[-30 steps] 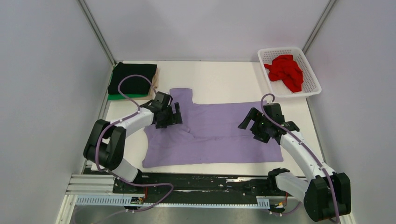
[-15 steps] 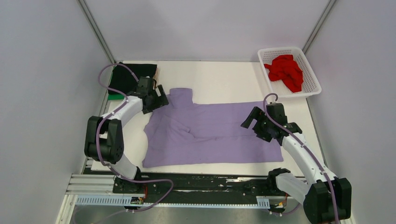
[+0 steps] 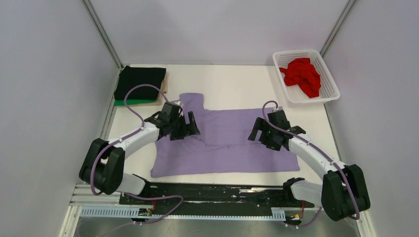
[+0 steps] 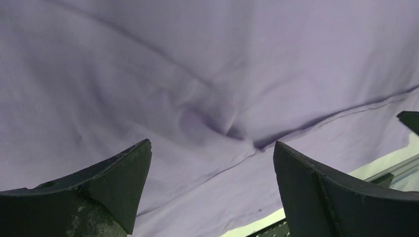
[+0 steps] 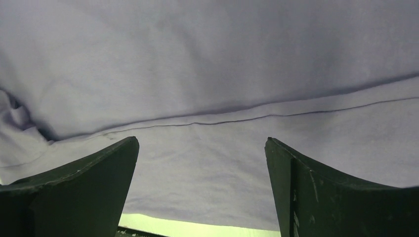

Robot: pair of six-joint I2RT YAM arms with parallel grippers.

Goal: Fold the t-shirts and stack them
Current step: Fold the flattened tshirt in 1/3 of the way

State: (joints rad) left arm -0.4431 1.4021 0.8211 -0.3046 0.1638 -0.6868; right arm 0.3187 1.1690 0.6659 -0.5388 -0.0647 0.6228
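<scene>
Far left first: black t-shirt [image 3: 141,81] folded on top of a green t-shirt [image 3: 128,102], well outside and behind the left gripper [image 3: 190,127]. Hangs there spread wide, holding nothing, just above the lavender t-shirt [image 3: 227,148] laid flat across the table [image 3: 237,81].

Directly beneath the left fingers [image 4: 99,197]: a puckered wrinkle [image 4: 217,126] beside a folded-over edge. Could pinch both layers (or only the pucker) if closing here, and so drag the cloth askew.

Between the two grippers: flat cloth, ample room to travel inward.

Right gripper [image 3: 258,129] likewise spread wide and empty, with a long fold line [image 5: 222,120] running across between the right fingers [image 5: 316,197]. Could skate over the loose edge if descending off that line.

Outward and back from those fingers: bare table, then the white basket [image 3: 330,95] holding the red t-shirt [image 3: 302,74], well apart. Near hem close to the table's front edge; could slide off if pulled that way.
</scene>
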